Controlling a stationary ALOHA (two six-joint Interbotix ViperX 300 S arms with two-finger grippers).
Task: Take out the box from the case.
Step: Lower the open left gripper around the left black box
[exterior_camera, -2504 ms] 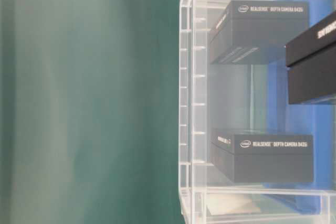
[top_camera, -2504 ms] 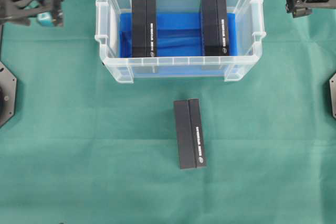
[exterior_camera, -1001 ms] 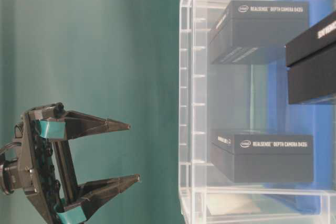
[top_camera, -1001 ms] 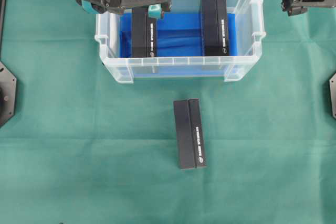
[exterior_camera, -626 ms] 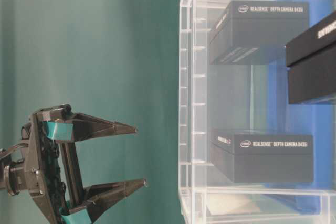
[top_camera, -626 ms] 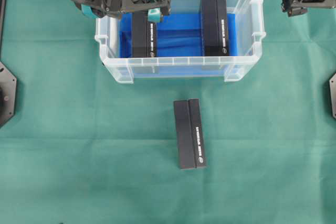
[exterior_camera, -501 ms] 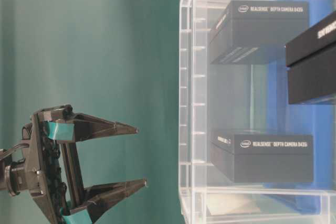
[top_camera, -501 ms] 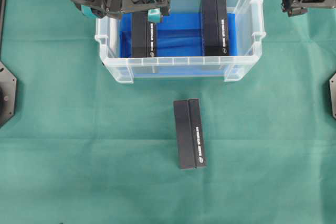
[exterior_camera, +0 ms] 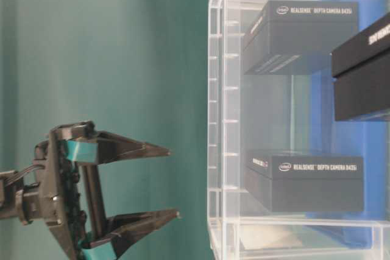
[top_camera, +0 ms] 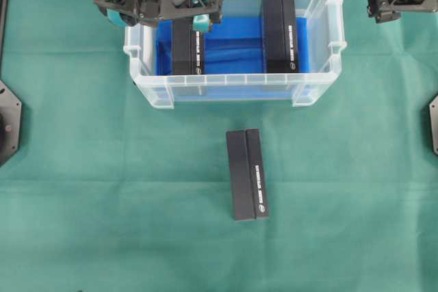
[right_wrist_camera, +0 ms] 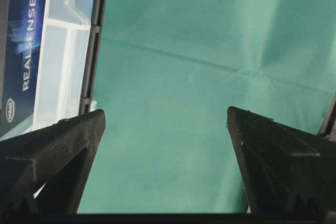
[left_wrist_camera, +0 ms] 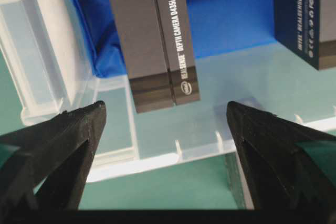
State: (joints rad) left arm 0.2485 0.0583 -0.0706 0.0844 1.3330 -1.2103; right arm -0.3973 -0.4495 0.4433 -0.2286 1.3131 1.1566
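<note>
Left end effector [top_camera: 198,11] spread above left RealSense box [top_camera: 187,35] in case [top_camera: 233,88]; straddle squarely; descend clear of rim.

I get bright, even light from above; the green surface [top_camera: 102,189] shows only soft shadows close around the case [top_camera: 233,90]. The overhead view is sharp. In the table-level view the near case wall [exterior_camera: 222,120] hazes what lies behind it, with pale glare on its ribs. In both wrist views the claw fingertips [left_wrist_camera: 58,145] nearest the lens look dark and slightly soft.
</note>
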